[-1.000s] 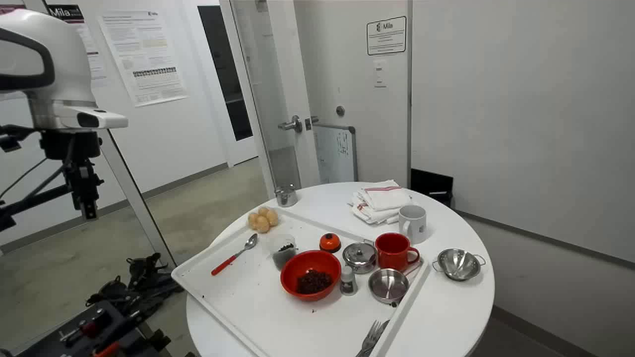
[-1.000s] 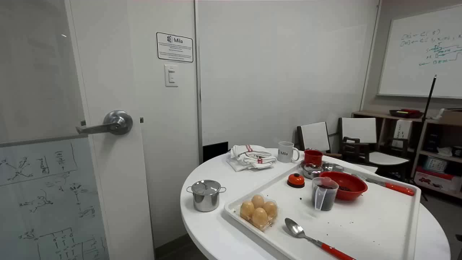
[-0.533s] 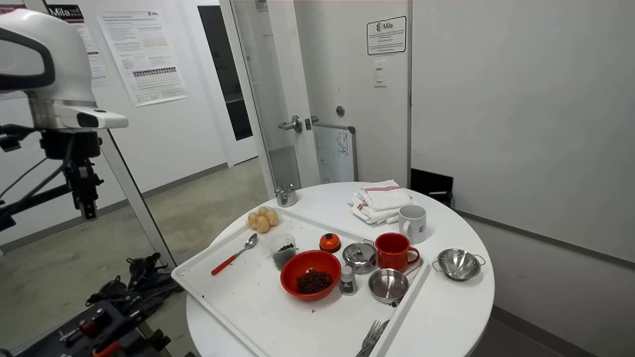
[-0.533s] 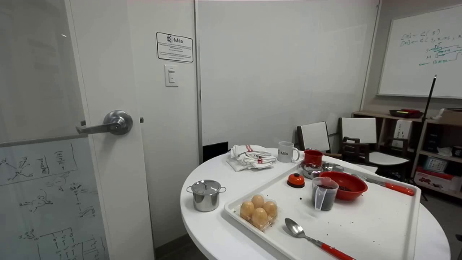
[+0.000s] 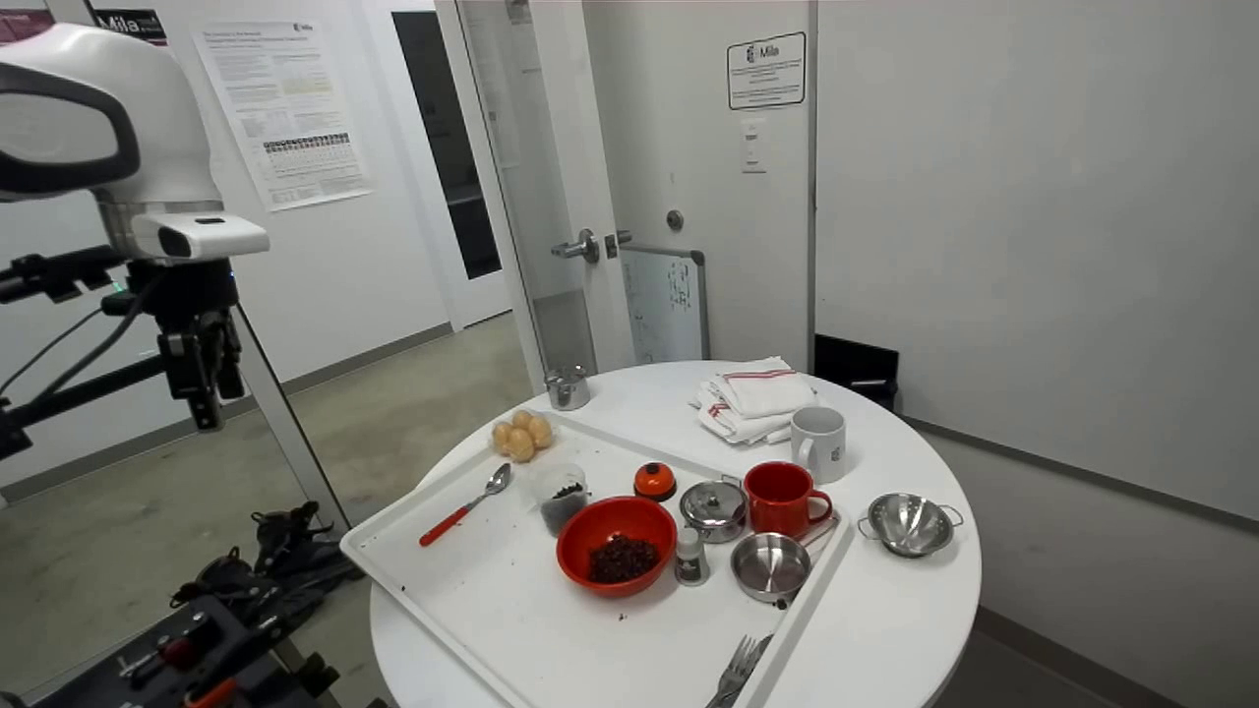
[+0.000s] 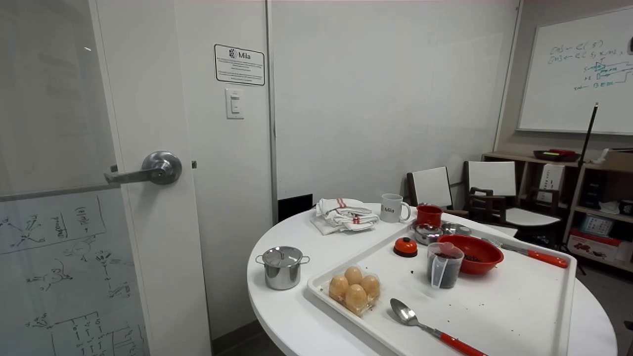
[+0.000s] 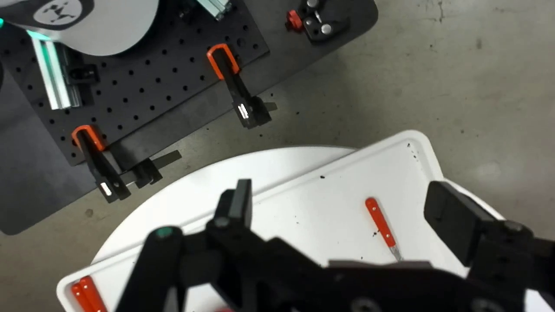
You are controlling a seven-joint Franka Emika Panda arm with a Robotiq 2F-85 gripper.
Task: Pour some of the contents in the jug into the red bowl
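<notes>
At the left of the frame in an exterior view, the black two-fingered gripper hangs in the air, apart from the round white bench; the wrist view shows its fingers spread far apart, with nothing held. Right of centre in an exterior view, the small translucent plastic jug, dark contents showing through its wall, stands upright on the rectangular white tray. Just beside it sits the wide, round red bowl with small dark bits inside; whether the two touch cannot be told.
</notes>
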